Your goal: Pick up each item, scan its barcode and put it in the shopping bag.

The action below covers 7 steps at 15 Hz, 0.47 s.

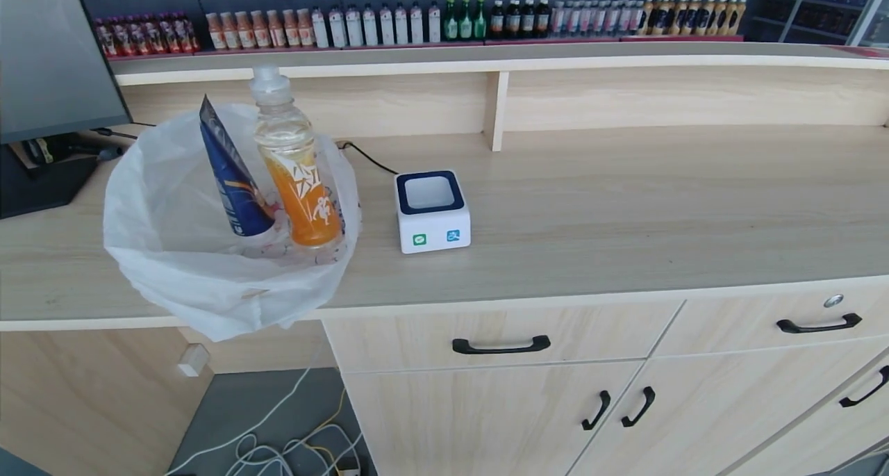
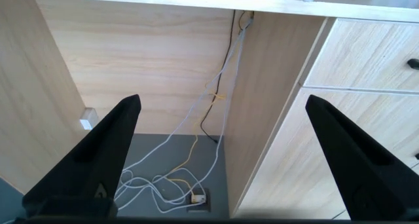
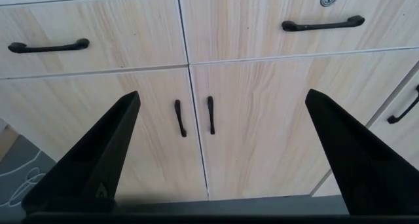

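I can read no words or numbers. The scanner [image 1: 432,212] bears a green icon [image 1: 419,240] and a blue icon [image 1: 453,236] on its front. The drink bottle [image 1: 295,163] left of it has white label graphics.

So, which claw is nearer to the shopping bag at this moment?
Left. The left claw is low, facing the open recess just beneath the shopping bag. The right claw faces the cabinet doors, further to the robot's right.

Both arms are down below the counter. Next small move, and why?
Probably none beyond holding. The bottle and blue pouch already stand in the shopping bag. No other item lies by the scanner on the counter. The left gripper and right gripper hang open below it.
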{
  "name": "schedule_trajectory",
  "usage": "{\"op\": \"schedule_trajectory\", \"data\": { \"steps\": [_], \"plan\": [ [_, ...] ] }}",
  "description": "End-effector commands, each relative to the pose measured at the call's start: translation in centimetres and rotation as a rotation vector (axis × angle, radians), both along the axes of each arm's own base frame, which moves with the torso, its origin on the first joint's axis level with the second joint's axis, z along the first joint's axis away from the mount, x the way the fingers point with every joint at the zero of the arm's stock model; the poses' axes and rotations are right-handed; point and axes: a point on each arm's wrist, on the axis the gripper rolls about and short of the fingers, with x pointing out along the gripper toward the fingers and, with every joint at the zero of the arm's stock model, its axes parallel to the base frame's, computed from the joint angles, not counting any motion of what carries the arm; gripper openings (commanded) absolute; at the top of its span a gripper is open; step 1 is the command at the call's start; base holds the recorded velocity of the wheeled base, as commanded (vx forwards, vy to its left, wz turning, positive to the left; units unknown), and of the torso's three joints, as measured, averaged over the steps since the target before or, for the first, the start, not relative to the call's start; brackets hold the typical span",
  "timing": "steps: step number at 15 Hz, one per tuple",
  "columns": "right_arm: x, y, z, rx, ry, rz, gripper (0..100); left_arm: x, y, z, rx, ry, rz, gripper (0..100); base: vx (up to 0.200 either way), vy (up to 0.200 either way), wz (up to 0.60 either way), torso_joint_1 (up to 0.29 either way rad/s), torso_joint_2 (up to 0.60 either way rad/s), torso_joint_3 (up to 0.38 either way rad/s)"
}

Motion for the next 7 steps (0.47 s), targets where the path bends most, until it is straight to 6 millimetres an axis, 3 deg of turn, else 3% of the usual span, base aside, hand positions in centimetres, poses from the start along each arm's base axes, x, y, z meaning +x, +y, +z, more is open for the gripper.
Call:
{"op": "schedule_trajectory", "data": {
  "steps": [1, 7],
  "plan": [
    [0.01, 0.00, 0.00, -0.002, 0.001, 0.001, 100, 0.00, 0.01, 0.00, 0.000, 0.000, -0.002, 100, 0.000, 0.000, 0.00, 0.000, 0.00, 0.000],
    [0.01, 0.00, 0.00, -0.006, 0.001, 0.001, 100, 0.00, 0.00, 0.00, 0.000, 0.000, 0.000, 100, 0.000, 0.000, 0.00, 0.000, 0.00, 0.000]
  ]
}}
